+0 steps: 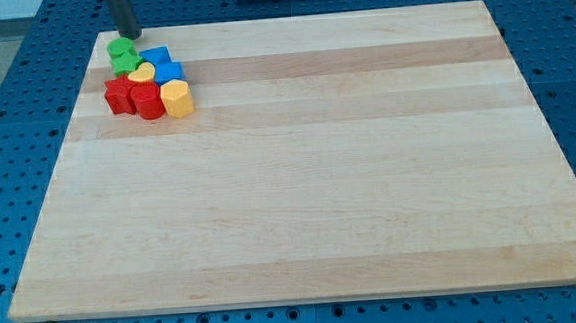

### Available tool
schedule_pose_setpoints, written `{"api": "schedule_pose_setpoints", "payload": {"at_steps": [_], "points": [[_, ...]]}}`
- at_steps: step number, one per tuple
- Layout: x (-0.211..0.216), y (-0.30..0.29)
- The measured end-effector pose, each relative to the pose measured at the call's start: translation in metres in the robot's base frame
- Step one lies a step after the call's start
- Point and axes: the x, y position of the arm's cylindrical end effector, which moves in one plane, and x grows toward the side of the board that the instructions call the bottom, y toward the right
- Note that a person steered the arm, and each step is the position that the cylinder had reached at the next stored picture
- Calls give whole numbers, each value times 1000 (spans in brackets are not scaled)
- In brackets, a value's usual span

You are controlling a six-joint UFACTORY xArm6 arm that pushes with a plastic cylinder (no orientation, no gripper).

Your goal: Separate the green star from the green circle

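Observation:
Two green blocks sit at the view's top left, touching each other. The upper one (119, 46) looks like the circle and the lower one (124, 63) looks like the star, though their shapes are hard to make out. They form the top of a tight cluster of blocks. My tip (133, 37) is at the board's top edge, just to the upper right of the upper green block, touching it or nearly so.
The cluster also holds two blue blocks (156, 57) (170, 72), a small yellow heart (142, 74), two red blocks (119, 95) (148, 101) and a yellow hexagon (177, 98). The wooden board (319, 180) lies on a blue perforated table.

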Motion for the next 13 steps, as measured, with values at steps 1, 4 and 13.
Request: {"api": "schedule_pose_setpoints", "payload": {"at_steps": [1,4,13], "points": [[0,-41],[48,-5],[121,36]]}}
